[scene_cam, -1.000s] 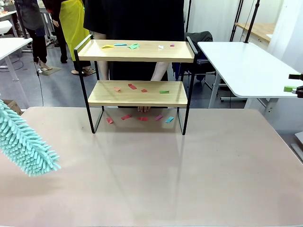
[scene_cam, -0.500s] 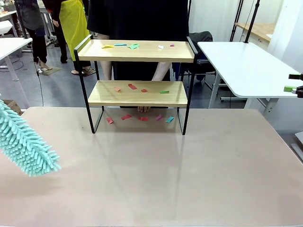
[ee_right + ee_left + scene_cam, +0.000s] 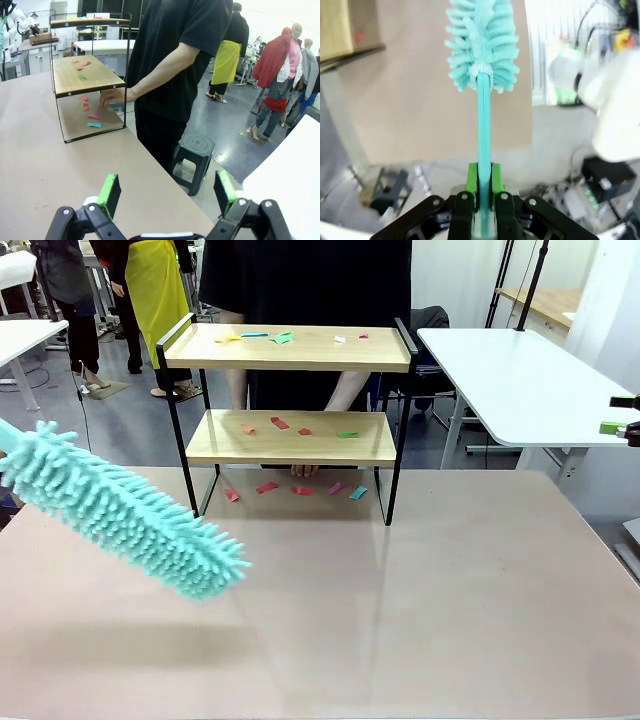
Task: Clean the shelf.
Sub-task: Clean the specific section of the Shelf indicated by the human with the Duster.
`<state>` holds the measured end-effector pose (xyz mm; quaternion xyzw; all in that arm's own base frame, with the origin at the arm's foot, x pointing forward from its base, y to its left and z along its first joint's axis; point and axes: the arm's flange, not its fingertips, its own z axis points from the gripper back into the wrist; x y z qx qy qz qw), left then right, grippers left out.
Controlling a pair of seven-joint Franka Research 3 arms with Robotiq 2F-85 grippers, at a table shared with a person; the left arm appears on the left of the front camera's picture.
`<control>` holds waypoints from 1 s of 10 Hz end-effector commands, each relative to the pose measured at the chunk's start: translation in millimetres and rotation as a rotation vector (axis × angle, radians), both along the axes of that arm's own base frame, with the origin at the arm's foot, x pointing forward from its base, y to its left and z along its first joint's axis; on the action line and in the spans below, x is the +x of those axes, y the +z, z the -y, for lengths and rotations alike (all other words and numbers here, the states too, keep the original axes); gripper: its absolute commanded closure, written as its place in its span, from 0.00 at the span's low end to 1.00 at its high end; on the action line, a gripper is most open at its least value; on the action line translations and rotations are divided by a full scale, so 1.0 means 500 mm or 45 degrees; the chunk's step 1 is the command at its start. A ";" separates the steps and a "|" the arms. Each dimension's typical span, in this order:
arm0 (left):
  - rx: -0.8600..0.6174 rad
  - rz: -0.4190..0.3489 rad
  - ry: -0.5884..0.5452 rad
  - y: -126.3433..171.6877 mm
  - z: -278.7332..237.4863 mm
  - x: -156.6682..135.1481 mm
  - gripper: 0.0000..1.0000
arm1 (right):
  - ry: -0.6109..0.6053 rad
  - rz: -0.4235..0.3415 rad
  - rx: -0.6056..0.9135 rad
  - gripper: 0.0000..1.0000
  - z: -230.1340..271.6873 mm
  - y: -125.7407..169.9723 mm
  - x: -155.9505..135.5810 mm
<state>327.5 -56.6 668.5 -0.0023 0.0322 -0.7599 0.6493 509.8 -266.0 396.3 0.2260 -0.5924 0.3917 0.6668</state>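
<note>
- The shelf is stood at the far middle of the table; it could be shoved or tipped by a hard sweep of the duster.
- The duster's handle is seen clenched by the left gripper in its wrist view; the right gripper is spread, empty.
- The person's hand, low at the shelf's far side and shown plainly by the right wrist view, could be struck.

Beige tabletop, large and matte, in the foreground; white table with rounded corner at right, second white table at the left edge, wood-topped bench far right. Grey floor, smooth, evenly lit; white wall behind, two black stand poles before it. Dark round stool on the floor just beside the beige tabletop's far edge.
</note>
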 end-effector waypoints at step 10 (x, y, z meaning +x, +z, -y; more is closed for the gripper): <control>-0.533 -0.297 1.042 -0.270 0.244 -0.196 0.87 | -0.016 -0.014 -0.011 0.00 -0.011 0.016 0.001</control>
